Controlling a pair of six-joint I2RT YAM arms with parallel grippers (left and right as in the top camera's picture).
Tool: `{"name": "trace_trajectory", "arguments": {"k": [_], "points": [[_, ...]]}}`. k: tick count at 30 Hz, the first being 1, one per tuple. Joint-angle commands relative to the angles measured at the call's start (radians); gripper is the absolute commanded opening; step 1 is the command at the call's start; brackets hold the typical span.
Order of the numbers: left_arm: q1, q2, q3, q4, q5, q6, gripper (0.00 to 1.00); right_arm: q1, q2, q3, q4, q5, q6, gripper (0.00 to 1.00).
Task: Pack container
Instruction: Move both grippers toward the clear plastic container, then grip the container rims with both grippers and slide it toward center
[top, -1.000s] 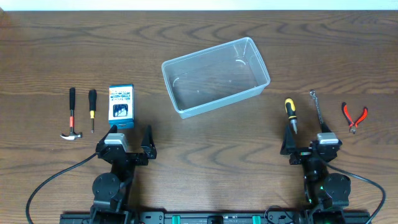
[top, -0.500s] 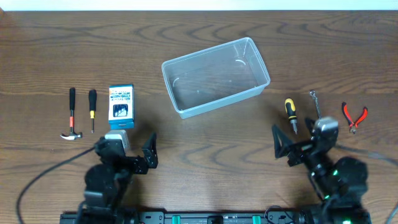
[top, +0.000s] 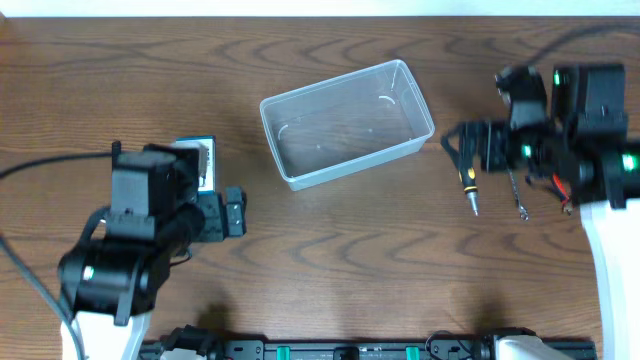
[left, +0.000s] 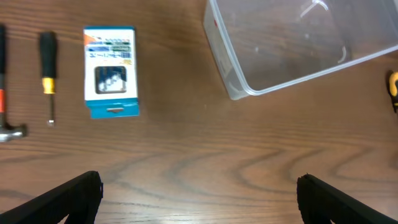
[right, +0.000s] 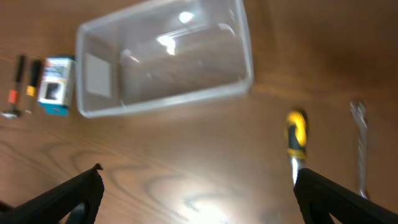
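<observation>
Two robot arms hang above a brown wood-grain counter. The left end effector is spread wide with nothing between its dark fingers, and the right end effector is just as wide open and empty.

Closest ahead of the left end effector, off toward its left finger, a small blue-and-white cardboard box lies flat. Further left lie a slim screwdriver with a black-and-yellow handle and a small steel-headed claw hammer, side by side and apart from the box.

Just ahead of the right end effector, near its right finger, lies a screwdriver with a yellow-and-black handle, tip pointing back toward the arm. A silver metal wrench lies beside it, further right.

Farther out, the clear rectangular plastic container with rounded corners sits empty and slightly askew. It is ahead and to the right of the left end effector, ahead and to the left of the right one, and touches none of the tools.
</observation>
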Motion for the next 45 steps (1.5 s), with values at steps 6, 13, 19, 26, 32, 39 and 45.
{"name": "trace_trajectory", "arguments": {"k": [6,13,19,26,32,39,45], "points": [[-0.019,0.117,0.024,0.005,0.034,0.024,0.65,0.118,0.205,0.22,0.042,0.181,-0.097,0.56],[-0.151,0.222,0.024,0.018,0.034,-0.019,0.24,0.209,0.373,0.255,0.158,0.206,-0.122,0.09],[-0.28,0.327,0.024,0.053,0.012,-0.021,0.06,0.222,0.521,0.255,0.164,0.206,-0.122,0.01],[-0.379,0.446,0.024,0.101,0.011,-0.021,0.06,0.22,0.608,0.254,0.129,0.269,-0.122,0.01],[-0.388,0.555,0.024,0.188,0.011,-0.02,0.06,0.22,0.634,0.254,0.079,0.288,-0.122,0.01],[-0.388,0.665,0.024,0.237,0.011,-0.02,0.06,0.209,0.634,0.245,0.055,0.294,-0.122,0.01],[-0.388,0.735,0.024,0.275,0.007,-0.016,0.06,0.197,0.634,0.218,0.035,0.294,-0.122,0.01]]}}
